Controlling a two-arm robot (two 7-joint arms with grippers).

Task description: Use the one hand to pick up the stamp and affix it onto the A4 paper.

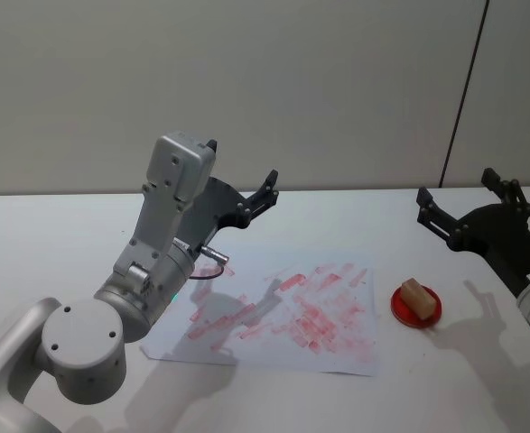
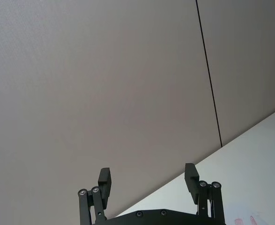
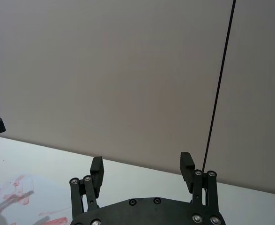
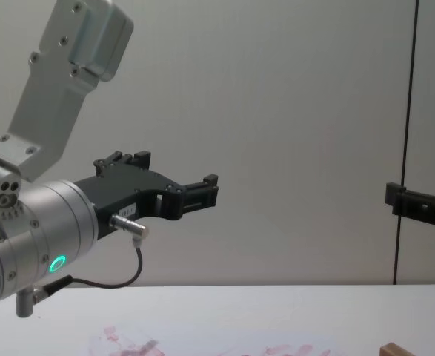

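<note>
The right gripper (image 1: 456,186) hangs released and empty, its two black fingers spread wide with only the pale wall (image 1: 292,81) between them. In the head view it sits at about 3 o'clock, raised off the white surface (image 1: 66,244) and pointing away from the robot. Its own wrist view shows the same gap between the fingers (image 3: 97,164). A small bluish light glows on the arm behind it.

The stamp (image 1: 415,294), a small tan wooden block, rests on a round red pad (image 1: 400,311) at about 4 o'clock in the head view. It lies at 7 o'clock from the right gripper and well apart from it, with nothing touching it. The pad stands just beside the A4 paper (image 1: 337,307), off its 3 o'clock edge and not overlapping it.

The paper lies flat in the middle of the surface, covered with pinkish-red smeared marks that run from its 8 o'clock corner toward 2 o'clock. Shadows of the arms fall across it.

The left gripper (image 1: 241,164) is also released and holds nothing. It sits at 11 o'clock from the paper, lifted clear of the surface, with its fingers (image 2: 104,174) aimed at the wall. In the chest view it juts out from 9 o'clock toward the centre, high above the surface, behind a silver-grey arm with a boxy link. A green ring (image 4: 57,262) glows on that arm, and a thin black cable (image 4: 121,280) loops beneath it.
</note>
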